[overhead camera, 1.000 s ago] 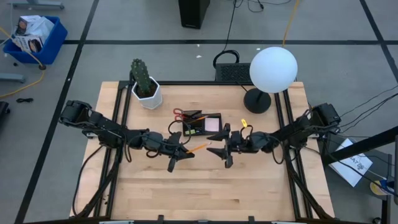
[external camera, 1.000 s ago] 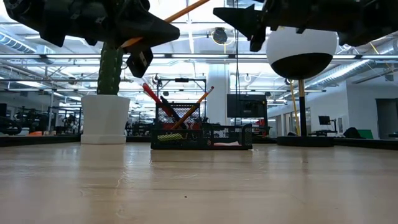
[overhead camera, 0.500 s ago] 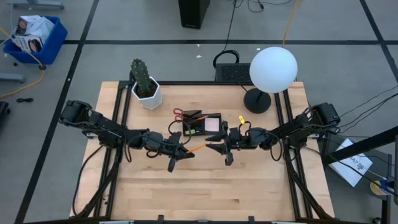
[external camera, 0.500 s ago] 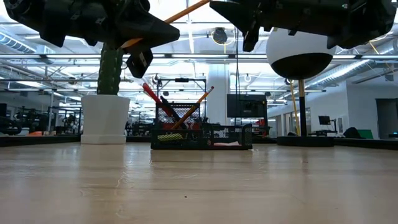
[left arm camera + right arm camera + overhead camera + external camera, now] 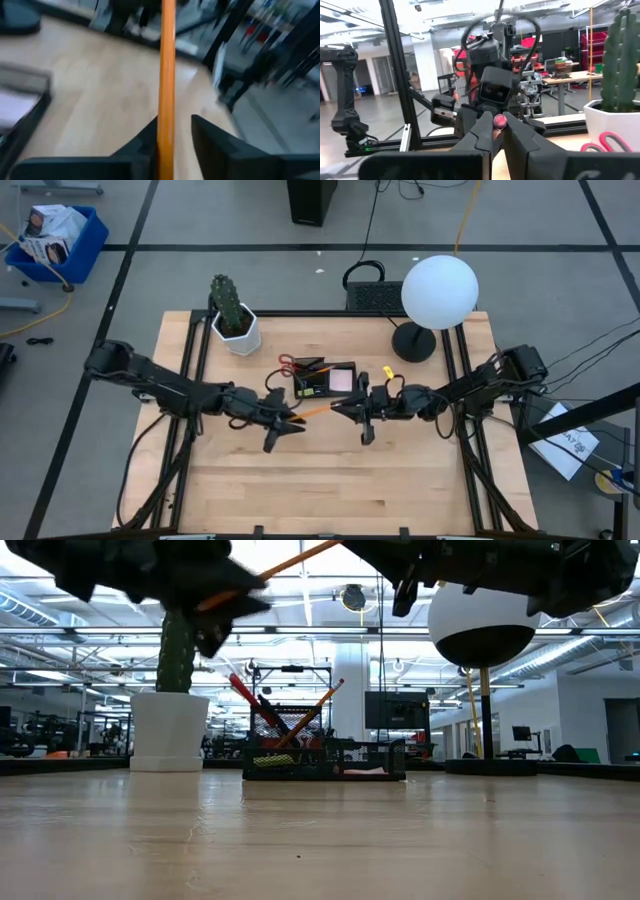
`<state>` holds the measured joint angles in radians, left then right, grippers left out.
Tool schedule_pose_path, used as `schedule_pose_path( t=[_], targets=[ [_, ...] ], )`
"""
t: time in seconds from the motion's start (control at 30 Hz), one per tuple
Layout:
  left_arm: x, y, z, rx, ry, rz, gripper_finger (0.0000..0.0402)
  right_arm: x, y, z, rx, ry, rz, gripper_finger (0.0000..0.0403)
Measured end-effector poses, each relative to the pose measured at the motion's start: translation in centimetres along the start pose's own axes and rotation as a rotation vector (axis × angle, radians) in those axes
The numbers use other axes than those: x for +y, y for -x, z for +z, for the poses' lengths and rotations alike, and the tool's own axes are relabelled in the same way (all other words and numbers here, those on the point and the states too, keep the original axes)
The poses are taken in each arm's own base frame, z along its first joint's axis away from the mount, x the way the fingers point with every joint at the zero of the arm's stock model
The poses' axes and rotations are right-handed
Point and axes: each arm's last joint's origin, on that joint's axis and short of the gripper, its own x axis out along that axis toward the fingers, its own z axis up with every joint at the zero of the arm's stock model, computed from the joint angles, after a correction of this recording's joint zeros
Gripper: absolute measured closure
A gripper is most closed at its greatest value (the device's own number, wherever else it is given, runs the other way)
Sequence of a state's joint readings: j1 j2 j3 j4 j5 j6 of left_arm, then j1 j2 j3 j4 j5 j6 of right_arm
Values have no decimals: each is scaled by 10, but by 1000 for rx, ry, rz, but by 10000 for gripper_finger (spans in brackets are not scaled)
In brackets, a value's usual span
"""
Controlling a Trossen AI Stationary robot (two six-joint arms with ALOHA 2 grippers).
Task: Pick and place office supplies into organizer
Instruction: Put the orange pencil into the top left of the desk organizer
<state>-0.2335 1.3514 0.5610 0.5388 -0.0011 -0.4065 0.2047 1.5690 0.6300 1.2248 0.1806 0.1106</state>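
left pincer [image 5: 175, 137] | orange pencil [image 5: 166, 75] between dark fingers [image 5: 210, 135] | gap on one side | wooden table [image 5: 100, 95] beyond

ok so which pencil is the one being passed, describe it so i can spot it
Find the black organizer at mid-table. Just in front of it, an orange pencil hangs in the air between the left gripper and right gripper. The other pencil stands inside the organizer.

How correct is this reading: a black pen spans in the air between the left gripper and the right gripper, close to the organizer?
One detail is wrong: the item is an orange pencil, not a black pen. The high view shows its orange shaft. The rest stands: it spans in the air between the left gripper and the right gripper, close to the organizer.
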Motion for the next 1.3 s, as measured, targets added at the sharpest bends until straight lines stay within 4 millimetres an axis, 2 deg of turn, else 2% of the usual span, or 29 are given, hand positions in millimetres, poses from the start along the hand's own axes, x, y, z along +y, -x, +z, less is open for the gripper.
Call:
schedule_pose_path(
  t=[0.23, 0.4, 0.5, 0.67, 0.87, 1.03, 1.2, 1.3],
  targets=[
    [3, 39, 6, 158, -2, 99, 244, -1, 1, 2, -2, 28, -13, 388],
    [5, 63, 8, 194, -10, 226, 224, -4, 0, 2, 9, 111, -131, 388],
    [4, 72, 12, 153, -36, 274, 221, -8, -8, 2, 79, 189, -209, 388],
    [0, 85, 18, 34, -176, 188, 228, -14, -35, 16, 215, 290, -271, 388],
    [8, 105, 2, -44, -214, 183, 242, -27, -58, 39, 395, 412, -378, 388],
    [13, 118, -11, -92, -190, 170, 249, -30, -69, 57, 426, 470, -381, 388],
    [18, 124, -23, -104, -175, 170, 248, -28, -66, 75, 451, 463, -383, 388],
    [20, 125, -26, -105, -167, 173, 249, -34, -59, 77, 511, 410, -415, 388]
  ],
)
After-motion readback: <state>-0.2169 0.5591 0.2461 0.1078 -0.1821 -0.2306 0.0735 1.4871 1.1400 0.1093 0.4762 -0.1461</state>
